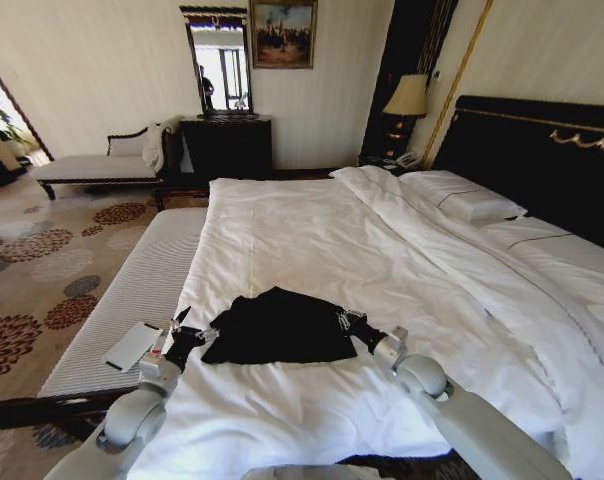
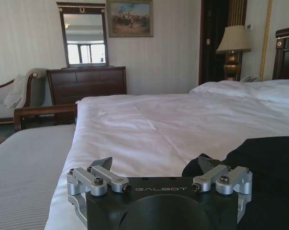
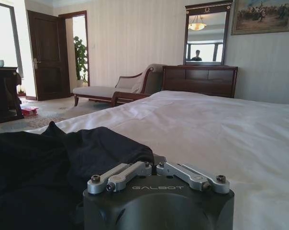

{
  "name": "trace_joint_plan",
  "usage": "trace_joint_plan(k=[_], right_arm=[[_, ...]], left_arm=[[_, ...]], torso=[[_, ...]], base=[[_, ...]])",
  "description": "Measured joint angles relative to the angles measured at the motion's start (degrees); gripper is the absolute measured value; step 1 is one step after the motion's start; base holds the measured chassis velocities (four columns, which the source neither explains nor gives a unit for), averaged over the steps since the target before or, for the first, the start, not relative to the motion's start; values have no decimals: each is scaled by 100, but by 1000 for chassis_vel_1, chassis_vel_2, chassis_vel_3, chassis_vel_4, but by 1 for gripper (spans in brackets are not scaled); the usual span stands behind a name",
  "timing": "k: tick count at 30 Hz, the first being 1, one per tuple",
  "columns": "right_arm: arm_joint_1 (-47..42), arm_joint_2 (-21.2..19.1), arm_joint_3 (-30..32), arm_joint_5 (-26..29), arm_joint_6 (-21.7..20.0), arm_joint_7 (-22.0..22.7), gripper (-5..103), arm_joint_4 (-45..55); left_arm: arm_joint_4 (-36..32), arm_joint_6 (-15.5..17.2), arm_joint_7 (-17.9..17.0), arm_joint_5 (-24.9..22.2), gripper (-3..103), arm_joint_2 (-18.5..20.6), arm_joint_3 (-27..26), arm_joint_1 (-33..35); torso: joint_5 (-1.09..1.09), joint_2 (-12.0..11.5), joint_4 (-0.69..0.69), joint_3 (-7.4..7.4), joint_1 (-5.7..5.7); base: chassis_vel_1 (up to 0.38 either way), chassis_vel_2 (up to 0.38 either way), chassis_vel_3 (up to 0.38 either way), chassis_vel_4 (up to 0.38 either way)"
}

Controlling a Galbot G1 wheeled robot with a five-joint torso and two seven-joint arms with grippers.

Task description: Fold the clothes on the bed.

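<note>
From the head view, the black T-shirt [image 1: 280, 327] lies bunched and partly doubled over near the foot edge of the bed [image 1: 312, 240], on the white duvet. The left gripper [image 1: 185, 335] sits at the shirt's left edge, the right gripper [image 1: 350, 322] at its right edge, both low on the duvet. A flat pale device [image 1: 131, 346] rests on the padded footboard bench [image 1: 132, 300] beside the bed.

In the left wrist view, the left gripper [image 2: 154, 165] has its jaws spread apart, empty, with the T-shirt [image 2: 266, 167] just beside one jaw.

In the right wrist view, the right gripper [image 3: 156, 160] has its jaws drawn together; they reach under the edge of the T-shirt [image 3: 63, 158], and whether fabric is pinched I cannot tell.

The shirt looks light, limp and unlikely to keep shape, so it should sag and drag when lifted; corners or hems seem the best places to take hold. Its sleeves, collar and print are lost in the folds.
</note>
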Motion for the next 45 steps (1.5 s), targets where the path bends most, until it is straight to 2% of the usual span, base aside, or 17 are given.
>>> trace_joint_plan(k=[8, 11, 18, 21, 23, 24, 25, 28, 33, 35, 37, 38, 40, 41, 42, 43, 45], right_arm=[[-155, -57, 145, -29, 31, -32, 0, 5], [-292, -105, 245, -48, 46, -38, 0, 26], [-473, -167, 384, -65, 66, -52, 0, 69], [-529, -179, 431, -65, 70, -54, 0, 89], [-536, -179, 433, -65, 70, -55, 0, 92], [-548, -178, 433, -71, 72, -59, 0, 93], [-552, -174, 433, -76, 74, -62, 0, 94], [-554, -167, 420, -80, 76, -66, 0, 94], [-558, -175, 419, -81, 80, -66, 0, 97], [-561, -178, 422, -81, 80, -66, 0, 99], [-618, -205, 474, -80, 85, -69, 0, 112], [-636, -213, 490, -79, 87, -71, 0, 116], [-679, -234, 532, -76, 90, -73, 0, 135], [-679, -234, 532, -76, 90, -73, 0, 135], [-689, -241, 546, -75, 91, -74, 0, 139], [-694, -244, 554, -74, 92, -75, 0, 140], [-700, -250, 569, -61, 94, -77, 0, 142]], left_arm=[[150, 246, -44, -636, 100, -206, 204, -102], [251, 385, -47, -1068, 100, -313, 324, -236], [358, 412, -56, -1174, 98, -463, 417, -355], [386, 405, -74, -1117, 83, -526, 468, -399], [386, 404, -74, -1107, 83, -532, 479, -401], [387, 404, -74, -1096, 72, -543, 504, -405], [397, 403, -71, -1084, 67, -550, 528, -414], [435, 411, -53, -1078, 61, -565, 590, -457], [590, 464, -28, -1165, 40, -614, 751, -639], [605, 470, -26, -1185, 40, -618, 764, -659], [708, 508, -23, -1346, 23, -655, 826, -802], [729, 518, -26, -1382, 23, -664, 832, -833], [767, 531, -52, -1443, 13, -687, 832, -868], [767, 531, -52, -1443, 13, -687, 832, -868], [772, 534, -55, -1453, 4, -693, 828, -862], [773, 535, -55, -1460, 4, -695, 820, -847], [781, 539, -53, -1463, 13, -711, 816, -808]], torso=[[-1, 1, 1, -1, -1], [0, 1, 0, 0, -1], [0, 1, 0, 0, -1], [0, 1, 0, -1, -1], [0, 0, 0, 0, -1], [0, 1, 0, 0, -1], [0, 1, 0, -1, -1], [0, 1, 1, -1, -1], [0, 1, 0, -1, 0], [-1, 1, 1, 0, -1], [-1, 0, 0, 0, -1], [-1, 1, 0, -1, 0], [0, 0, -1, -1, -1], [0, 0, -1, -1, -1], [-1, 1, 0, -1, -1], [0, 1, 0, 0, 0], [0, 1, 1, 0, -1]], base=[[0, 0, 0, 0], [0, 0, 0, 0], [0, 0, 0, 0], [0, 0, 0, 0], [0, 0, 0, 0], [0, 0, 0, 0], [0, 0, 0, 0], [0, 0, 0, 0], [0, 0, 0, 0], [0, 0, 0, 0], [0, 0, 0, 0], [0, 0, 0, 0], [0, 0, 0, 0], [0, 0, 0, 0], [0, 0, 0, 0], [0, 0, 0, 0], [0, 0, 0, 0]])
